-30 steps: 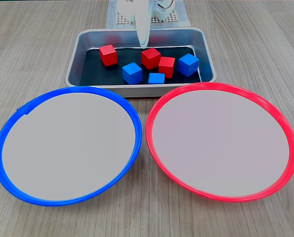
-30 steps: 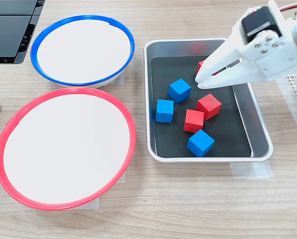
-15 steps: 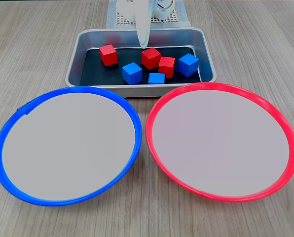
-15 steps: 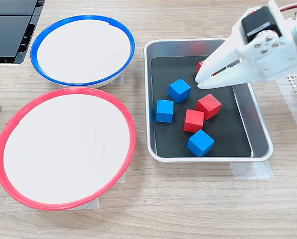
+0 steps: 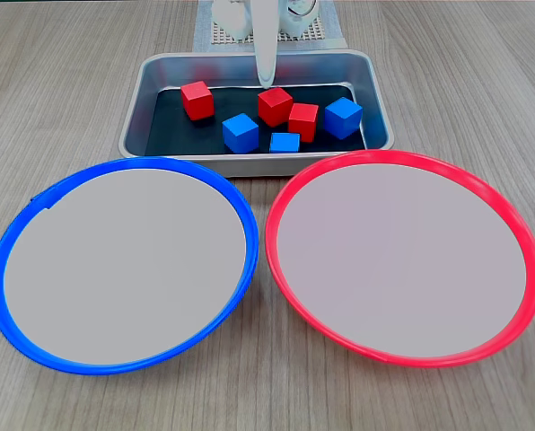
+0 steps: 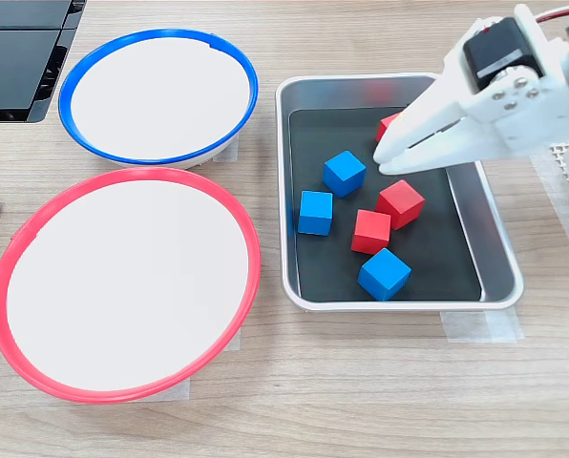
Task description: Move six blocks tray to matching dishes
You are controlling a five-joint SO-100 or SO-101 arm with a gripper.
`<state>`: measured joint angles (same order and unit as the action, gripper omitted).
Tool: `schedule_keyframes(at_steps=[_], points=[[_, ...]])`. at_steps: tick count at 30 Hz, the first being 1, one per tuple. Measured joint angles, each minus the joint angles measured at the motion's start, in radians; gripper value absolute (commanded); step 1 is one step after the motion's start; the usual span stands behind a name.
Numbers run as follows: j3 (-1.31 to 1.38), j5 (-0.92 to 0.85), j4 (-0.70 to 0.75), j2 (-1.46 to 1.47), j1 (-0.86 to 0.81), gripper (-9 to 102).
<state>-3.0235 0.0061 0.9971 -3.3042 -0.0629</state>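
All six blocks lie in the tray (image 5: pixel 142 108), three red and three blue, on its black bottom. In the fixed view from the front, one red block (image 5: pixel 197 99) sits alone at the far left; a blue block (image 5: pixel 241 133) is nearer, with a smaller-looking blue one (image 5: pixel 285 142) to its right by the near rim. Two red blocks (image 5: pixel 275 105) (image 5: pixel 303 121) stand close together in the middle, and a blue block (image 5: pixel 343 118) lies to their right.

In the fixed view from above, the tray (image 6: pixel 499 258) lies at the right, and the far red block (image 6: pixel 388 124) is partly hidden behind the white pincer (image 6: pixel 380 159). The pincer hangs over the tray with its tips nearly together and nothing between them; it touches no block, as far as can be told.

The blue-rimmed dish (image 5: pixel 115 166) and the red-rimmed dish (image 5: pixel 402 160) sit side by side just near the tray, their pale insides bare, their rims almost touching each other.

Everything rests on a worktop (image 5: pixel 61 90) of pale wood grain. Strips of clear tape (image 6: pixel 480 326) hold the tray's edge down. A white perforated mat (image 5: pixel 215 34) lies beyond the tray under the arm's base. A dark flat object (image 6: pixel 22 57) occupies the top-left corner in the view from above.
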Motion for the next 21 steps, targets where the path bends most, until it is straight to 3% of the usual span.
schedule_keyframes(at_steps=[3,6,7,12,17,21], points=[[0.002,0.018,-0.002,0.009,-0.018,4],[0.153,-0.041,0.028,0.261,-0.071,15],[0.285,-0.137,0.061,0.500,-0.120,14],[0.670,-0.423,0.198,1.040,-0.170,19],[0.882,-0.701,0.253,1.344,-0.140,18],[0.923,-0.808,0.215,1.463,-0.124,17]])
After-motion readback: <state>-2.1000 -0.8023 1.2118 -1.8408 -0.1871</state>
